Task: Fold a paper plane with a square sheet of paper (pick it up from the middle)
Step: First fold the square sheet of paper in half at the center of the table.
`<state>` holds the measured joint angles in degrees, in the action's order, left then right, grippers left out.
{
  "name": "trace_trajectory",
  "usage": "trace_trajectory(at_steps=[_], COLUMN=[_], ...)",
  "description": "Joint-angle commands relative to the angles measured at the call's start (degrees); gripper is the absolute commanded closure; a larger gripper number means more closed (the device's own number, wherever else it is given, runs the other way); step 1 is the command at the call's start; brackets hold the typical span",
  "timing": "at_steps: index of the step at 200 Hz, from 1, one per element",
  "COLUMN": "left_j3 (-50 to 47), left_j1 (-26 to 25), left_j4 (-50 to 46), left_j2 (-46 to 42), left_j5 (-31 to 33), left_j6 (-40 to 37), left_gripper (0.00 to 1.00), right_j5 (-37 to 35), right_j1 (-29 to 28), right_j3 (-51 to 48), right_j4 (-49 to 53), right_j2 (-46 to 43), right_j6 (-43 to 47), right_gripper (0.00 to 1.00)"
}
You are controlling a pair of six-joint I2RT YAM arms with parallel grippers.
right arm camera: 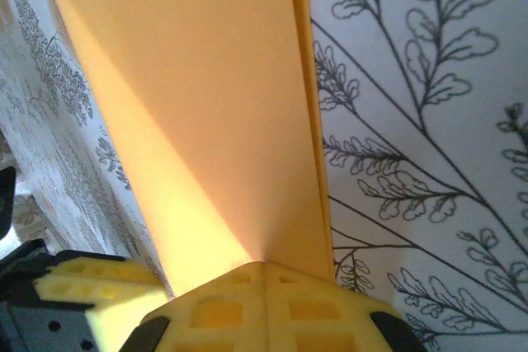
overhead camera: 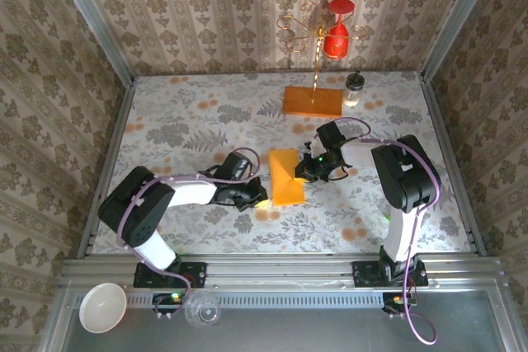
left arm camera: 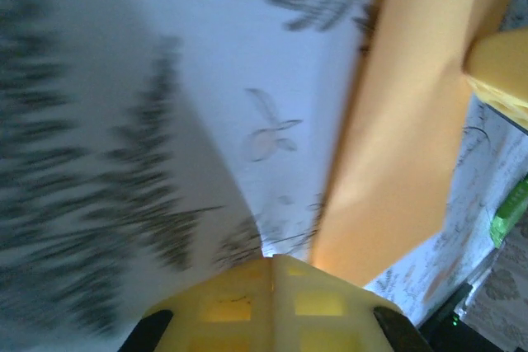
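Note:
The orange-yellow square sheet of paper (overhead camera: 286, 176) lies partly folded on the flowered table, a tall rectangle with a slanting shadow. My left gripper (overhead camera: 257, 198) is shut, its tip (left arm camera: 274, 263) low on the tablecloth just beside the sheet's (left arm camera: 412, 121) near-left edge. My right gripper (overhead camera: 304, 172) is shut too, its tip (right arm camera: 264, 268) resting on top of the paper (right arm camera: 206, 105) next to a doubled-over edge. Nothing is pinched between either pair of fingers. The right gripper's yellow fingertip (left arm camera: 499, 63) shows in the left wrist view, and the left gripper's fingertip (right arm camera: 82, 282) in the right wrist view.
A brown-orange wooden block (overhead camera: 313, 101) with a gold wire stand stands at the back, a red glass (overhead camera: 336, 39) hanging from it and a small jar (overhead camera: 354, 88) beside it. A white bowl (overhead camera: 103, 307) and a clear glass (overhead camera: 203, 311) sit on the front rail.

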<state>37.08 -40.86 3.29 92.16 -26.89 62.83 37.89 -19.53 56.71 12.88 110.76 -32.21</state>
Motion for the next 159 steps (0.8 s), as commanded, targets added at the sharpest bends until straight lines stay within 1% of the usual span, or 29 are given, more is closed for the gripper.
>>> trace_trajectory(at_steps=[1,13,26,52,75,104,137,159], left_j3=[1.87,5.02,8.16,13.31,14.59,12.4,7.44,2.16], left_j1=[0.99,0.44,-0.47,-2.73,-4.46,-5.87,-7.37,-7.43], left_j4=[-5.49,-5.8,-5.21,-3.03,-1.12,-3.29,-8.91,-8.13], left_j2=[-3.71,-4.05,-2.5,4.25,8.83,10.08,7.82,5.36], left_j5=[1.58,1.2,0.61,-0.96,-1.75,-0.27,3.13,3.25], left_j6=[-1.34,-2.52,-3.38,-3.33,-2.45,-3.5,-7.04,-6.35], left_gripper=[0.96,0.95,0.95,0.96,0.96,0.96,0.96,0.96], right_j5=[-23.52,-23.52,-23.56,-23.56,-23.46,-23.69,-24.18,-24.49], right_j1=[-1.92,-1.92,-1.92,-1.92,-1.92,-1.94,-2.0,-2.0], right_j3=[-5.11,-5.25,-5.37,-5.4,-5.47,-5.47,-5.26,-5.19], right_j4=[8.17,8.14,8.08,7.86,7.87,7.86,7.66,7.47], right_j2=[11.75,11.56,11.42,11.45,11.36,11.33,11.58,11.67], right_j6=[-1.54,-1.54,-1.71,-1.98,-1.98,-1.98,-2.38,-2.55], right_gripper=[1.0,1.0,1.0,1.0,1.0,1.0,1.0,1.0])
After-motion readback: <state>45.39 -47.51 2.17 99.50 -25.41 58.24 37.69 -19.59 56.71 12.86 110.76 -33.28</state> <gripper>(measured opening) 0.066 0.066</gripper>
